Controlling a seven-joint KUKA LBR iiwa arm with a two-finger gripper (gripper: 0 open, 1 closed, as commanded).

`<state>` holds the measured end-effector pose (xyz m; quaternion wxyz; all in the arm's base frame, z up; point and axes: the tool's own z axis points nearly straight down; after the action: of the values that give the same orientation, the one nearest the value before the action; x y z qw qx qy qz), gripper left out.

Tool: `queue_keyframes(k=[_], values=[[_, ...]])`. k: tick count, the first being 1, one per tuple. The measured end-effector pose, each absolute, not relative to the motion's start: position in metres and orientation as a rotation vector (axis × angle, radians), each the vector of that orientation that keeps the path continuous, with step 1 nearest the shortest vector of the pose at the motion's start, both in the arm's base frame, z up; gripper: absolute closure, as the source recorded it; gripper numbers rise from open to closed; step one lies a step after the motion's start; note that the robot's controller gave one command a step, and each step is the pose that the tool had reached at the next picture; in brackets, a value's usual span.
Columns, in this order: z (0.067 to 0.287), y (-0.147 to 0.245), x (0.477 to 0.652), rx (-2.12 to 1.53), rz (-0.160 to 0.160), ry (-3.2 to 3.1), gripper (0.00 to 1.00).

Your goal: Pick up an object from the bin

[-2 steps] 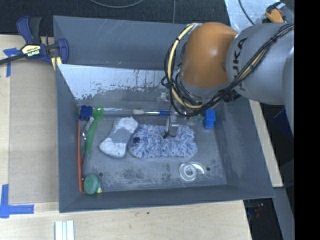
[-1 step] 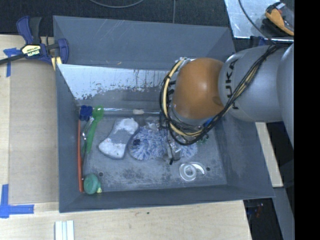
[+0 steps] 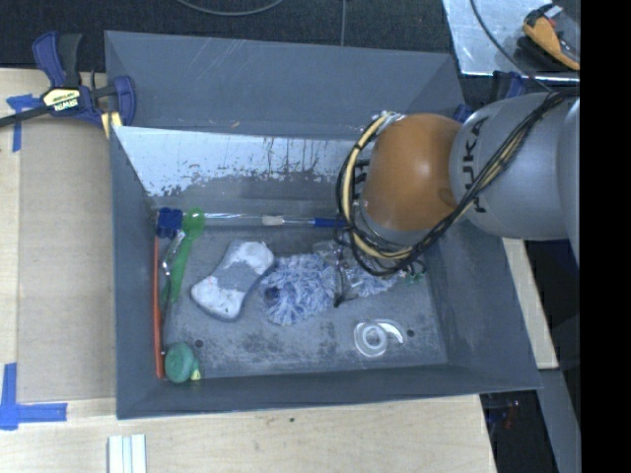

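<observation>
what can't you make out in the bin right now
1. Camera view: the right part of the blue-white rag lies partly hidden behind the dark fingers and cables below the arm's orange cover.
2. Camera view: the thin white stick at the back runs under that cover, so its right end is hidden.

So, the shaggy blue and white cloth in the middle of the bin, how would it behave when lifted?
The shaggy cloth looks like a heap of soft yarn strands, so it would probably droop and change shape. It seems light for its bulk. Its strands spread loosely, so a pinch might catch only a few.
</observation>
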<state>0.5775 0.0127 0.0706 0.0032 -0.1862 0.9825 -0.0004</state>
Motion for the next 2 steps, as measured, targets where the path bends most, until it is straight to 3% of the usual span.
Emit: queue_keyframes(k=[1,2], values=[[0.071,0.013,0.578,-0.583,-0.001,3.081,1.0],[0.167,0.006,0.582,-0.604,-0.001,3.078,1.0]])
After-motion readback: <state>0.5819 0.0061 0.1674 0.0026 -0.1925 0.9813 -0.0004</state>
